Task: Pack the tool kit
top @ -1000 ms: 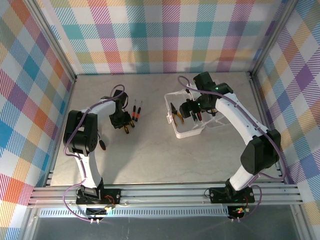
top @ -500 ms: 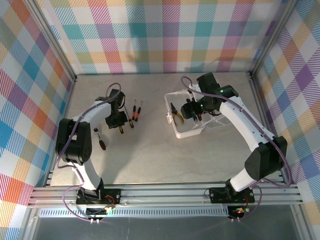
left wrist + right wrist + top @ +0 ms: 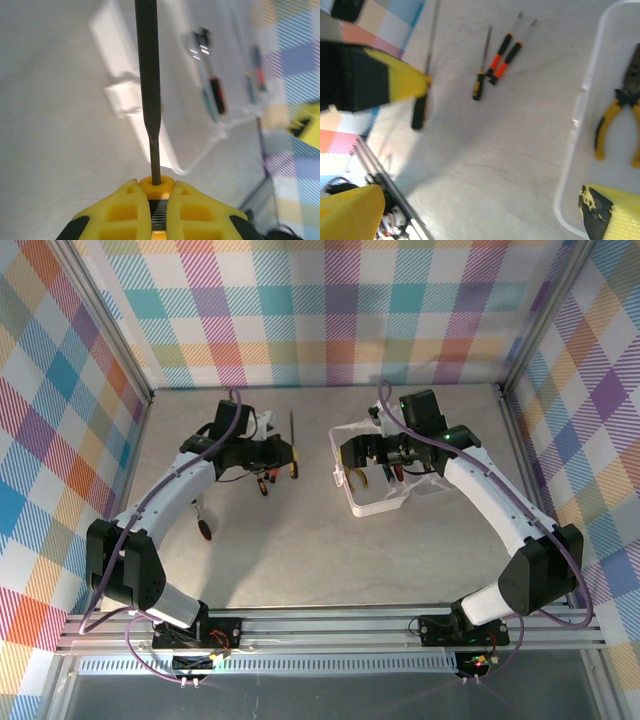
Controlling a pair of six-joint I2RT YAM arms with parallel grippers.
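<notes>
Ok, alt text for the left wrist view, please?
The left pincer is shut on a yellow-handled tool whose dark shaft points toward the blurred white case, which holds a red-and-black tool.

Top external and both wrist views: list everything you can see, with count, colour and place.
case: one, translucent white, right of centre on the table, open.
yellow-handled pliers: one, yellow and black, inside the case.
red-and-black-handled tools: two seen, blurred, inside the case.
screwdrivers: two, orange and black, on the table left of the case.
black-handled screwdriver: one, near the table's left edge.
yellow-handled tool: one, dark shaft, gripped.
left claw: shut on the yellow-handled tool.
right claw: open, over the case.
</notes>
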